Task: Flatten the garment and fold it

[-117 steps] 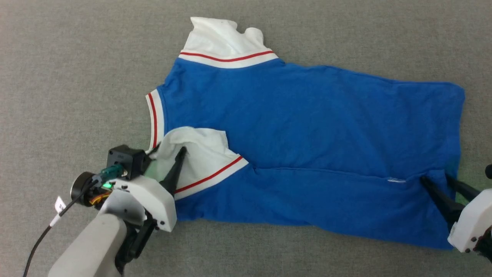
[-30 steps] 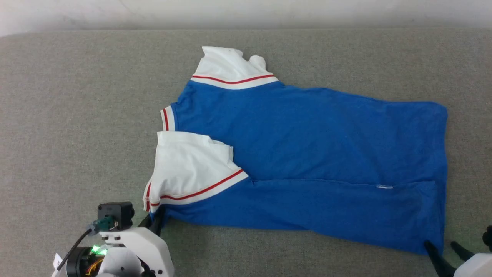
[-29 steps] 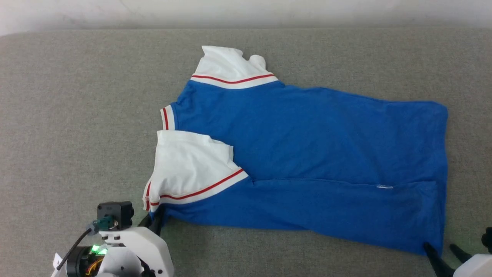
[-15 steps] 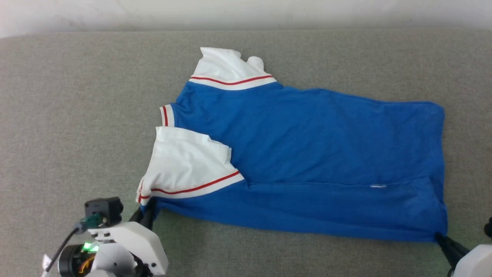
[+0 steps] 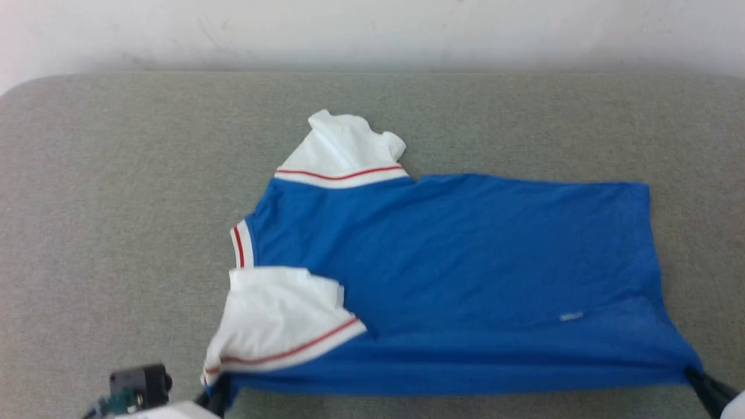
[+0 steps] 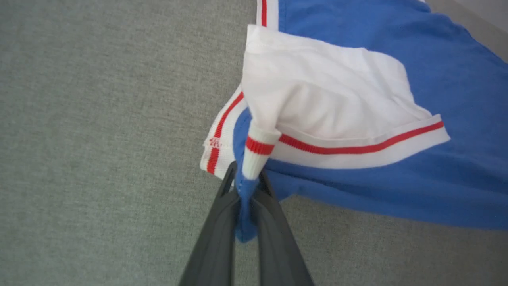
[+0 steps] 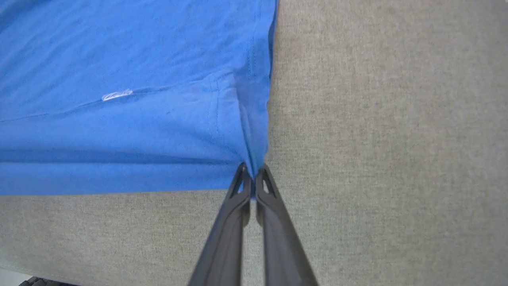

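The garment point(image 5: 454, 262) is a royal-blue T-shirt with white sleeves and red-and-white trim, lying plain side up on the grey surface, collar to the left and hem to the right. One white sleeve point(image 5: 343, 145) lies at the far side; the other sleeve point(image 5: 279, 320) is folded over the near shoulder. My left gripper point(image 6: 247, 186) is shut on the near shoulder corner of the garment point(image 6: 357, 119), blue cloth and trim bunched between its fingers. My right gripper point(image 7: 251, 174) is shut on the near hem corner of the garment point(image 7: 139, 119). The near edge stretches taut between them.
The grey fabric surface point(image 5: 116, 203) stretches wide around the shirt, with a pale wall point(image 5: 372, 29) beyond its far edge. The surface's near edge shows in the right wrist view at the bottom left point(image 7: 24, 270).
The head view has tilted, so the far wall shows more. Both grippers have drawn the shirt's near corners toward me and the near edge has pulled straight.
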You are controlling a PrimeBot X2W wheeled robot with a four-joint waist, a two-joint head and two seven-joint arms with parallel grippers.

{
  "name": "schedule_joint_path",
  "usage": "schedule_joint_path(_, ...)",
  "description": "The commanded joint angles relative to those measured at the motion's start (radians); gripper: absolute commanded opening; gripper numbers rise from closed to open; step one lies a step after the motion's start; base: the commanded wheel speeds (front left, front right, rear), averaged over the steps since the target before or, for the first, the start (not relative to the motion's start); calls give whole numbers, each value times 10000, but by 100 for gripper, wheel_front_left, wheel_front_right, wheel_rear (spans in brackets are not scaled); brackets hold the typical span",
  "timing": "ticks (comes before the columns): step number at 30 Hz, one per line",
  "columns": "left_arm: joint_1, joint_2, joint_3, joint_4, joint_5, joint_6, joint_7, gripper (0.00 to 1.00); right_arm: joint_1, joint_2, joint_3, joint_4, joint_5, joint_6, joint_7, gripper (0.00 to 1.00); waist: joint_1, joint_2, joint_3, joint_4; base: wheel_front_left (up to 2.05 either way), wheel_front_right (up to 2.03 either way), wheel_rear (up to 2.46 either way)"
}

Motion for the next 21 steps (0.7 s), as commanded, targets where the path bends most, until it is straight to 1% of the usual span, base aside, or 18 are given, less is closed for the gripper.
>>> schedule_joint_path(1,231,-19,23,-50,-61,169,25,0,184,68,-161,-39,-36,-25,97,0,1,-1,-68,80,0,0,0)
schedule_joint_path(5,843,-291,-103,25,-422,153,32,0,705,304,-444,-53,-276,-25,575,0,1,-1,-172,164,0,0,0)
schedule_joint_path(8,1011,-490,-176,398,-597,-11,-137,0,913,375,-542,3,-457,-25,575,0,1,-1,-276,214,0,0,0)
schedule_joint_path(9,994,-571,-174,558,-660,-92,-230,11,937,407,-526,62,-500,-25,539,0,1,-1,-311,225,0,0,0)
schedule_joint_path(10,943,-619,-181,749,-682,-177,-318,31,936,444,-499,148,-545,-25,487,0,1,-1,-350,237,0,0,0)
schedule_joint_path(11,859,-677,-187,941,-699,-273,-423,49,909,489,-453,233,-571,-25,399,0,1,-1,-394,250,0,0,0)
schedule_joint_path(12,764,-773,-165,1139,-754,-374,-553,73,857,529,-415,306,-591,-25,261,0,1,-1,-422,256,0,0,0)
schedule_joint_path(13,663,-855,-157,1350,-801,-482,-666,91,804,563,-380,402,-634,-25,131,0,1,-1,-460,259,0,0,0)
schedule_joint_path(14,552,-914,-158,1560,-828,-577,-751,100,764,582,-313,505,-661,-25,26,17,1,-1,-496,257,0,0,0)
schedule_joint_path(15,456,-967,-160,1757,-852,-651,-816,100,716,601,-237,592,-667,-25,-104,100,1,-1,-538,244,0,0,0)
schedule_joint_path(18,301,-1068,-151,2160,-939,-850,-977,100,619,624,-97,819,-664,-25,-381,100,1,-1,-626,194,0,0,0)
schedule_joint_path(21,283,-1038,3,2118,-1016,-957,-1160,100,524,608,-29,750,-452,-25,-491,100,1,-1,-630,117,0,0,0)
